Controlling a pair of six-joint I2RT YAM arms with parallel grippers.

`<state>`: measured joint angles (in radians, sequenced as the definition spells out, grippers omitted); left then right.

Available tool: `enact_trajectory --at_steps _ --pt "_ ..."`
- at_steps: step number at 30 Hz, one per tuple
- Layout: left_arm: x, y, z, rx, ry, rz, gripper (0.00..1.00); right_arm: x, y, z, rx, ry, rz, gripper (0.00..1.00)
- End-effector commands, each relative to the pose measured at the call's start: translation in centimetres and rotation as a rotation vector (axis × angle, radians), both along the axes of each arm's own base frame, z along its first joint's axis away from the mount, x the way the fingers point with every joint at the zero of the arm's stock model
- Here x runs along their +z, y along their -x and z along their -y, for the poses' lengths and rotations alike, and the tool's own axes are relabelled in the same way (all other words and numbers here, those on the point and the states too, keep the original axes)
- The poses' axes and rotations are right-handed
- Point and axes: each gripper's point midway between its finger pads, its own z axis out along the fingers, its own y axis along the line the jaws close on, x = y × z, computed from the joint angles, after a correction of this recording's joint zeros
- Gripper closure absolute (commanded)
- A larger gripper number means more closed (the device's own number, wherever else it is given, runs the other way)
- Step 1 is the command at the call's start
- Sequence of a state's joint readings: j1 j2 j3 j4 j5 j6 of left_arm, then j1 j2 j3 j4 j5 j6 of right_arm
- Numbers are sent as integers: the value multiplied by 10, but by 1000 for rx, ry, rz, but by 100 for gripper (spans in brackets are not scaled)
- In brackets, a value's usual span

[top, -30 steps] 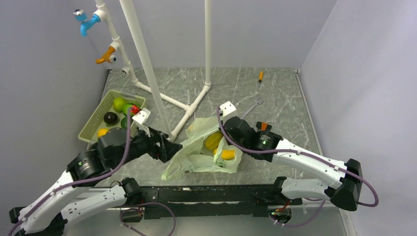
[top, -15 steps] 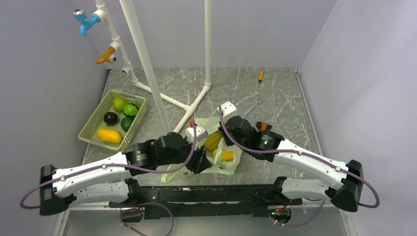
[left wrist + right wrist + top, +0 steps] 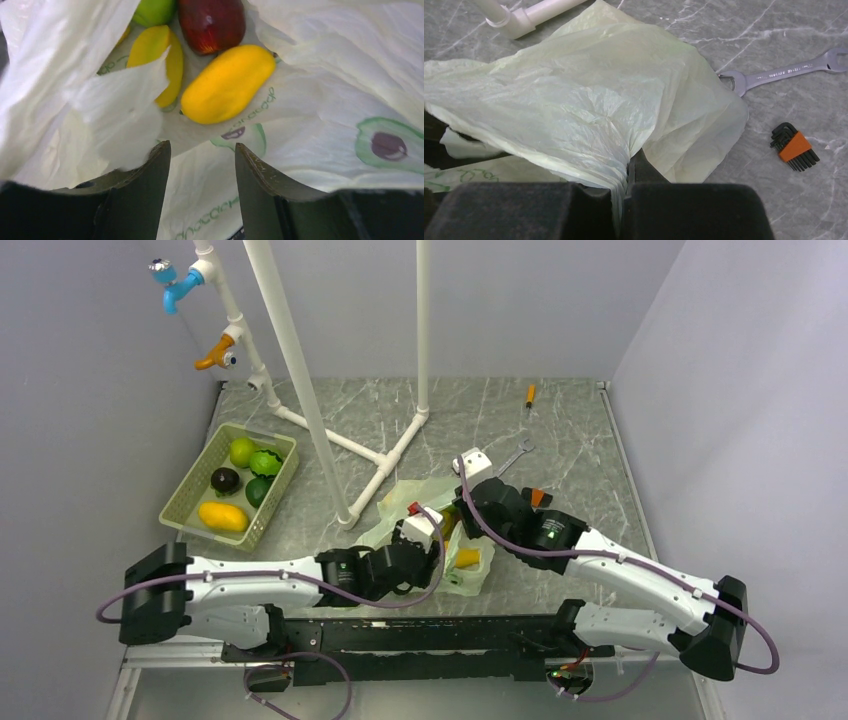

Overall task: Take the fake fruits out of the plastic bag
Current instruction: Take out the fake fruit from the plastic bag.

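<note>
Two arms reach in from the near edge of the marbled table [image 3: 580, 430] and meet at the plastic bag [image 3: 574, 100], which lies crumpled near the table's middle. My left gripper [image 3: 202, 150] points into the bag's mouth with its jaws partly apart. There is a narrow gap between them and nothing is held; only bag film lies beneath. Just beyond its fingertips, inside the bag, lie four fake fruits [image 3: 220, 92]. A yellow oblong fruit [image 3: 235, 75] is nearest, with a second yellow fruit [image 3: 150, 47] beside it, half under a flap of film. A dark red fruit [image 3: 212, 22] and a green fruit [image 3: 155, 10] sit at the back. My right gripper [image 3: 628, 172] is closed, pinching a gathered fold of the bag's top layer. Past the bag on the right lie an orange hex key set [image 3: 793, 147] and a spanner [image 3: 784, 72]. Far left, a pale-green basket [image 3: 194, 470] holds more fruits, near the white pipe frame [image 3: 300, 370].
</note>
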<state>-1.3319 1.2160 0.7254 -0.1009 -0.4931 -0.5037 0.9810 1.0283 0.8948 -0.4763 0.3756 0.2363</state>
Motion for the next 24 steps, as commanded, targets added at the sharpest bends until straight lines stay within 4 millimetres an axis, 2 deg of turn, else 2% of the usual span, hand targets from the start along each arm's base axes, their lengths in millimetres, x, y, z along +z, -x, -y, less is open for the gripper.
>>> enact_trajectory --at_steps 1,4,8,14,20,24 --pt "31 -22 24 78 84 91 44 11 -1 -3 1 -61 21 100" --pt "20 -30 21 127 38 90 44 10 0 -2 2 -68 22 100" --pt "13 -38 26 133 83 98 44 7 3 -3 11 -80 7 100" --pt "3 -52 22 119 137 121 45 -4 6 5 -4 -57 -15 100" --pt "-17 -68 6 150 160 115 46 -9 8 8 -7 -57 -28 100" --pt "-20 -77 8 136 114 161 45 -9 8 7 2 -61 -31 100"
